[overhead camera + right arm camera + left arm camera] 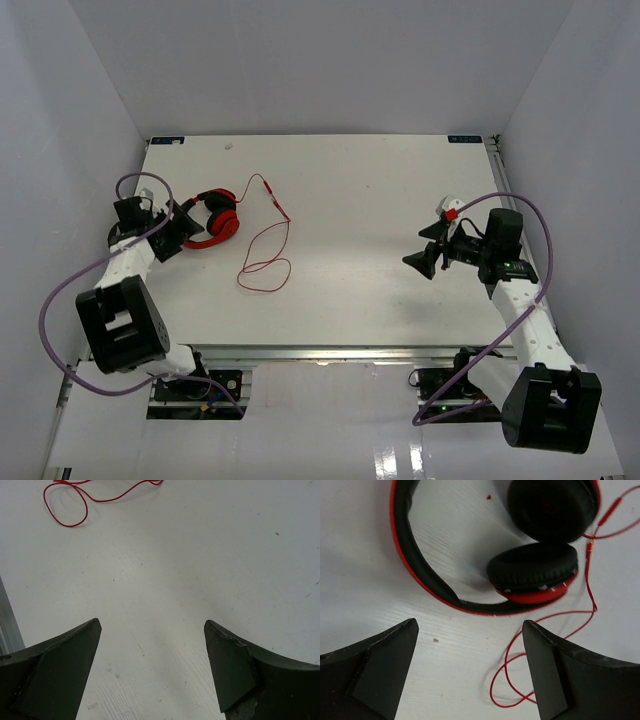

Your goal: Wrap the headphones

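**Item 1. Red over-ear headphones with round cups, black padding and a red-black headband.**
- Location: left far part of the white bench, lying on its surface.
- The left wrist view shows the two black-padded ear cups close together and the headband curving round to their left.
- Nothing grips them.

**Item 2. Long thin red cord of the headphones.**
- It leaves the cups and lies loose on the bench to their right.
- One strand runs toward the far edge. The remainder forms open, crossing loops nearer the arms.
- It is unwound and not wrapped about the headband.
- One loop shows at the upper left of the right wrist view.

**Item 3. Left end effector, black, two-fingered.**
- Fingers are spread wide apart and hold nothing.
- It is positioned just beside the headband on its outer side.
- The left wrist view shows a strip of bare bench between the fingertips and the headband, so there is no contact.

**Item 4. Right end effector, black, two-fingered.**
- Fingers are spread wide apart and hold nothing.
- It sits over bare bench on the right side, well apart from the headphones and the cord.

**Item 5. Thick purple cables.**
- One loops beside each arm, clear of the headphones.
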`<state>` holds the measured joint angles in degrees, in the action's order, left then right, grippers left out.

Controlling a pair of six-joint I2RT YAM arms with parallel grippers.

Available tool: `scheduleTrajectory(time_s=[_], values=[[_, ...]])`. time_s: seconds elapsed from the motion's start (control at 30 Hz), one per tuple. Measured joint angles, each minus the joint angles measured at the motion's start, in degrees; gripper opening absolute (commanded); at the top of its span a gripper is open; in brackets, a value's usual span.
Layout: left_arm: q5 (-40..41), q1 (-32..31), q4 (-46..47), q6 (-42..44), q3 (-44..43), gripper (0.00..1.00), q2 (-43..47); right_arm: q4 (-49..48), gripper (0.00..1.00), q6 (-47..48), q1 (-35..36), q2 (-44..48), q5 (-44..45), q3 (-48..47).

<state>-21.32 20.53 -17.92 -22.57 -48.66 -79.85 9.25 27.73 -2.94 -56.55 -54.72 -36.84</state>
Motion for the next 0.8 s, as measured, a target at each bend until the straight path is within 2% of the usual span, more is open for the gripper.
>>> scheduleTrajectory(time_s=[0.07,0.2,0.3,0.37,0.53,0.6,0.8], values=[[2.4,0.0,-0.8,-0.4,-3.7,0.83,-5.8,0.2,0.9,0.6,0.0,-0.3,-0.7,0.0],[8.0,-0.3,-2.8,-0.8,-12.2,0.77,-17.5,0.7,0.9,1.4,0.0,-1.0,-1.4,0.0],[12.8,-1.0,-4.6,-0.8,-16.1,0.58,-23.1,1.2,0.9,1.6,0.0,-1.2,-1.5,0.0],[15.7,-1.9,-5.8,-0.7,-18.0,0.51,-25.1,1.2,0.9,1.7,0.0,-1.2,-1.6,0.0],[22.1,-4.5,-8.2,0.5,-22.5,0.05,-28.6,1.2,0.9,1.7,0.0,-1.3,-1.6,0.0],[23.8,-5.3,-8.8,1.1,-23.2,0.0,-29.0,1.3,0.9,1.8,0.0,-1.3,-1.7,0.0],[25.0,-8.7,-9.5,2.4,-22.9,0.0,-27.0,4.5,0.9,8.3,0.8,-1.8,-6.9,0.0]])
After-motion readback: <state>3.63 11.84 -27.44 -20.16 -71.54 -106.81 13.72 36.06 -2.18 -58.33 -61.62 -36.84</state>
